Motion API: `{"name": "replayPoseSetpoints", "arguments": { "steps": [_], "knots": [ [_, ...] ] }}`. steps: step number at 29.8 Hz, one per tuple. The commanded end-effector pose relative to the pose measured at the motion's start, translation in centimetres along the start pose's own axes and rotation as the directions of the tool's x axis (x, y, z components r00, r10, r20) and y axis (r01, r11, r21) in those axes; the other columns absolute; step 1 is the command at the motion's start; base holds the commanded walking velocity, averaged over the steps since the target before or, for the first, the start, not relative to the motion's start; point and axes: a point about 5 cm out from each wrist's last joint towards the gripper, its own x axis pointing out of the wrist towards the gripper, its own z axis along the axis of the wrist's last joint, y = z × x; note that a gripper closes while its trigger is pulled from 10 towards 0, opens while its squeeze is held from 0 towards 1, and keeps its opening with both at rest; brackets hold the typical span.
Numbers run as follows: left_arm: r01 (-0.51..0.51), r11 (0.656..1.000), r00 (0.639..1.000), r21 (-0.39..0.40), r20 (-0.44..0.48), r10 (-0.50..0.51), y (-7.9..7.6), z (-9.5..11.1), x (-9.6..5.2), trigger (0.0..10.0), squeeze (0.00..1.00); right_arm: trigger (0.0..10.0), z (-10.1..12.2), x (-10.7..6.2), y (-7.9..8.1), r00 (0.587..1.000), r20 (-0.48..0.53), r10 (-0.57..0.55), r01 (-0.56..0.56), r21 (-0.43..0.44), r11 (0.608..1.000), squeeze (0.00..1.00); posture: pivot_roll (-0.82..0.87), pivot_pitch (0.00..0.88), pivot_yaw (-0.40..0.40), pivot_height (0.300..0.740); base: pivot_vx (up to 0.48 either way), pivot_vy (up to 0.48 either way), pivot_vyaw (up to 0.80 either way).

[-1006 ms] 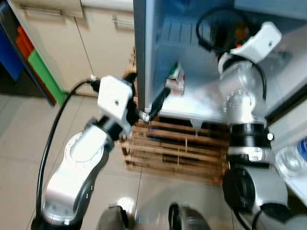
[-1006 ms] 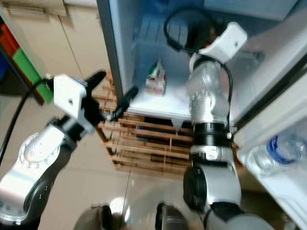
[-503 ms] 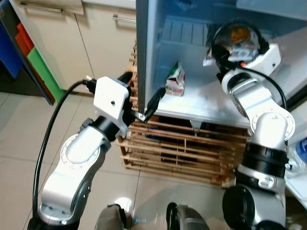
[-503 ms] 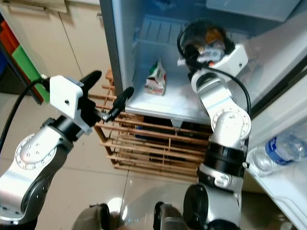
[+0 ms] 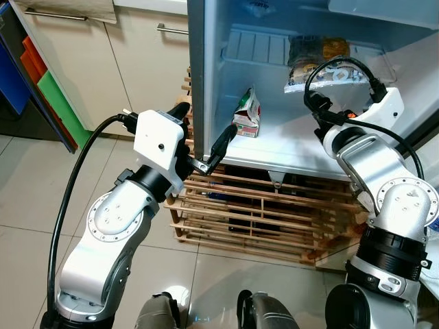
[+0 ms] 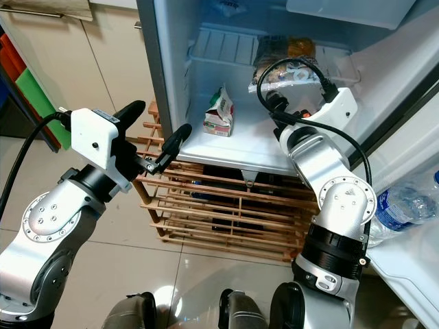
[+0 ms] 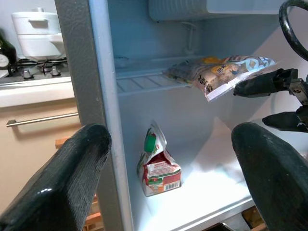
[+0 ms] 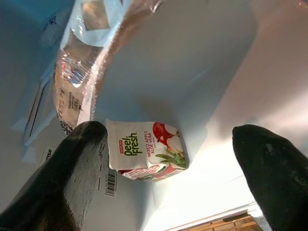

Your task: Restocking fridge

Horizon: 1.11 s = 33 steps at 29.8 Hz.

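Snack bag (image 5: pixel 317 60) now lying on the upper fridge shelf (image 5: pixel 255 49), released; right gripper (image 7: pixel 276 98) drawn back just beside it, fingers apart and empty. Juice carton (image 5: pixel 247 114) standing on the lower shelf. Left gripper (image 5: pixel 204 140) hovering outside by the fridge wall, fingers spread. Looks like one item stocked, arm free for the next
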Motion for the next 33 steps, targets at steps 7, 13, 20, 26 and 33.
{"name": "replayPoseSetpoints", "arguments": {
  "steps": [7, 13, 20, 26, 33],
  "knots": [
    [-0.004, 1.000, 1.000, -0.004, 0.018, 0.004, 0.1, 0.2, 0.1, 10.0, 0.00, 10.0, 0.3, 0.3, 1.8, 0.997, 0.048, 0.060, -0.059, -0.034, 0.998, 0.00, 0.01, 0.175, -0.062, 0.740, 0.000, 0.000, 0.00],
    [-0.007, 1.000, 1.000, -0.004, 0.023, 0.007, 0.1, 0.2, 0.3, 10.0, 0.00, 10.0, -0.2, 1.8, 3.9, 0.991, 0.054, 0.122, -0.120, -0.039, 0.992, 0.00, 0.02, 0.170, -0.062, 0.740, 0.000, 0.000, 0.00],
    [-0.016, 1.000, 1.000, -0.006, 0.024, 0.016, 0.2, 0.2, 0.3, 10.0, 0.00, 10.0, -1.5, 3.3, 4.9, 0.988, 0.036, 0.147, -0.146, -0.034, 0.989, 0.00, 0.04, 0.167, -0.069, 0.740, 0.000, 0.000, 0.00],
    [-0.022, 1.000, 0.999, -0.010, 0.027, 0.022, 0.1, 0.2, 0.4, 10.0, 0.00, 8.9, -2.5, 4.9, 6.4, 0.980, 0.043, 0.193, -0.190, -0.066, 0.979, 0.00, 0.04, 0.166, -0.071, 0.740, 0.000, 0.000, 0.00],
    [-0.040, 0.999, 0.999, -0.007, 0.025, 0.040, 0.2, 0.1, 0.4, 10.0, 0.00, 10.0, -1.3, 5.2, 5.8, 0.967, 0.182, 0.177, -0.074, -0.463, 0.883, 0.00, 0.05, 0.164, -0.084, 0.740, 0.000, 0.000, 0.00]
  ]
}}
